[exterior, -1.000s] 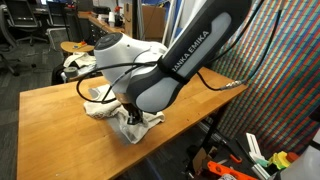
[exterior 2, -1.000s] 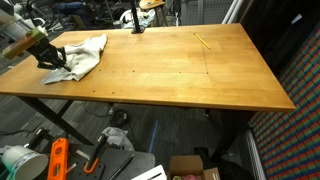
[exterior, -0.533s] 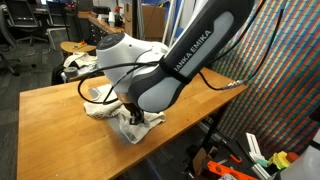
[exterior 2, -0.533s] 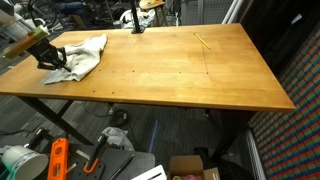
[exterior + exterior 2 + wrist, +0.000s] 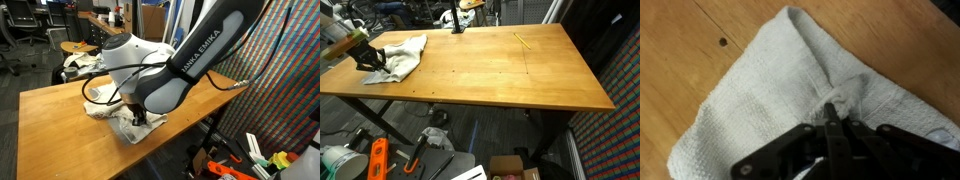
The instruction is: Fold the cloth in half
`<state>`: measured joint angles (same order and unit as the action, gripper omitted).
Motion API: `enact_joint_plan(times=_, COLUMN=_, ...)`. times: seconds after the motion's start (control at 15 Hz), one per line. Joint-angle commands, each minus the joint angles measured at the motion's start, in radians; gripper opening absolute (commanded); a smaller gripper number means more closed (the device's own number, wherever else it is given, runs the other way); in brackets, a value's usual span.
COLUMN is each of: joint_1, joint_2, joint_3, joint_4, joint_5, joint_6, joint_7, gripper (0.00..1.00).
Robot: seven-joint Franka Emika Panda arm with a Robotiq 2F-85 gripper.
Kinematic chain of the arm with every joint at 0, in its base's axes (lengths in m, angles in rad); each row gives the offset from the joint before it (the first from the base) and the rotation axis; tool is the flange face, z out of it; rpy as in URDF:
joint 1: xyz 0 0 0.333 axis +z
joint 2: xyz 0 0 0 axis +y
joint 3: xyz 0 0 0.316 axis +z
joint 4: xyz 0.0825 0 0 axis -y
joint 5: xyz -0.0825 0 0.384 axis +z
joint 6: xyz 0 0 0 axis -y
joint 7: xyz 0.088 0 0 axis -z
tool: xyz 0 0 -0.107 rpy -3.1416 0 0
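- Off-white, coarse-woven fabric makes up the cloth [image 5: 760, 100], a plain towel much wider than the tool.
- One container that can be made out is an open cardboard box [image 5: 510, 166] on the floor under the bench, toward 6 o'clock in an exterior view. What lies in it is too small to tell.
- The cloth [image 5: 406, 54] lies on the wooden bench [image 5: 500, 80] at its 9 o'clock end, close to the corner. It is rumpled rather than flat.
- In the wrist view the cloth spreads as a rough wedge, with its rounded point toward 12 o'clock. A raised crease runs from that point down to the tool [image 5: 833, 108].
- The tool comes in from 6 o'clock in the wrist view. Its black fingers are brought together on a small pinched ridge of the cloth, so it is clamped on the fabric.
- A small dark hole [image 5: 722, 42] shows in the bench [image 5: 680, 40] at about 10 o'clock from the cloth.
- In an exterior view the arm's bulky white and black body covers much of the cloth [image 5: 132, 131]. Crumpled edges show at 9 o'clock and 6 o'clock of the tool [image 5: 135, 116].
- A thin yellow stick [image 5: 523, 41] lies well apart from the cloth, toward 1 o'clock on the bench.
- A white-and-dark patterned fabric bundle [image 5: 78, 65] sits beyond the bench [image 5: 50, 120], at 11 o'clock from the cloth.
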<state>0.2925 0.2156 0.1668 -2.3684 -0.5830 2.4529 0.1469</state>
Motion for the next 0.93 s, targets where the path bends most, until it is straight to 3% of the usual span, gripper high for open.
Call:
enact_joint_plan(times=0.0, joint_1=-0.02, joint_2=-0.014, joint_3=0.001, joint_4=-0.052, joint_5=0.033, joint_6=0.037, joint_7=-0.02, gripper=0.01)
enact_joint_plan(times=0.4, joint_1=-0.026, joint_2=-0.024, joint_3=0.009, joint_4=-0.062, joint_5=0.078, joint_6=0.042, joint_7=-0.056, gripper=0.01)
enact_joint_plan(times=0.87, joint_1=-0.044, joint_2=-0.122, joint_3=-0.021, joint_4=-0.106, joint_5=0.082, joint_6=0.085, joint_7=0.028, gripper=0.01)
